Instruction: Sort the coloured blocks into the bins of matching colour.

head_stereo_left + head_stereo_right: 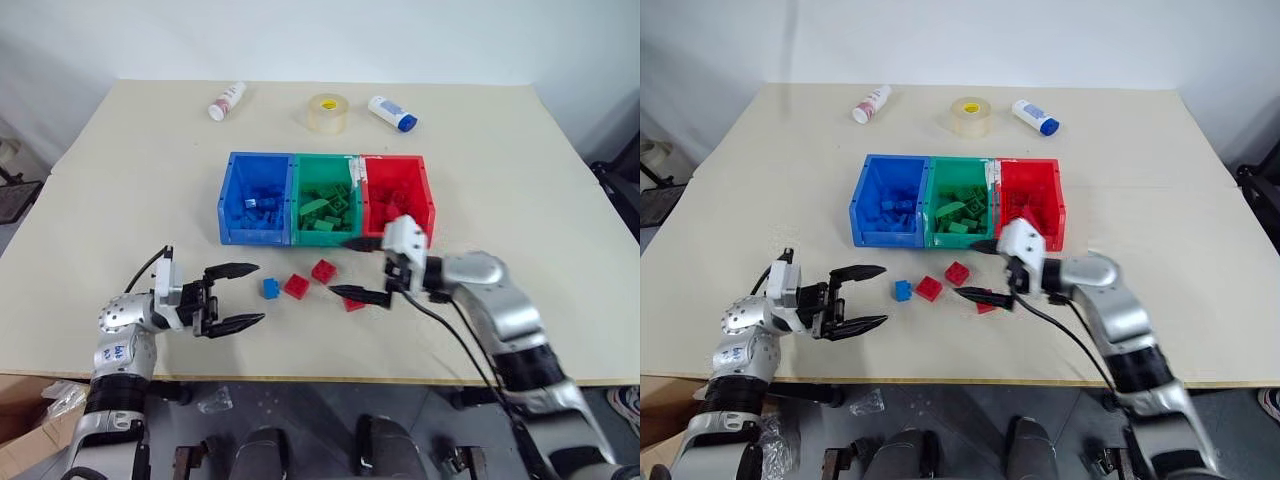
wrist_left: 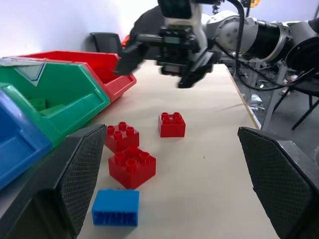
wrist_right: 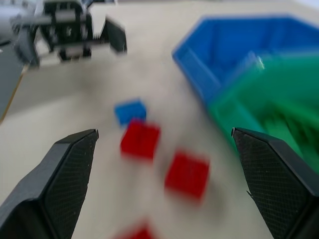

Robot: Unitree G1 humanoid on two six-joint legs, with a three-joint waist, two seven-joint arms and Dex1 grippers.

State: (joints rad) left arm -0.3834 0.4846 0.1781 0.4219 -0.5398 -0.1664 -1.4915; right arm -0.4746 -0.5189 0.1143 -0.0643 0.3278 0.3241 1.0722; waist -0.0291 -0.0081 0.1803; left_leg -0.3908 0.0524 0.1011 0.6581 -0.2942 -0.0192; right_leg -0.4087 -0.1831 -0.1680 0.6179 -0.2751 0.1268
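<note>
Both tools gape wide and empty: left tool (image 1: 243, 295), right tool (image 1: 362, 268). Between them on the table (image 1: 120, 200) lie three red blocks (image 1: 296, 286) and one blue block (image 1: 270, 288), just before the bins (image 1: 228, 210).

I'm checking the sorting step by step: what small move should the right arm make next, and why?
Probably lower the right gripper onto the red block just beneath it and close. Its jaws stand open and empty, three red blocks and one blue block lie loose on the table, and the red bin is close behind that arm.
</note>
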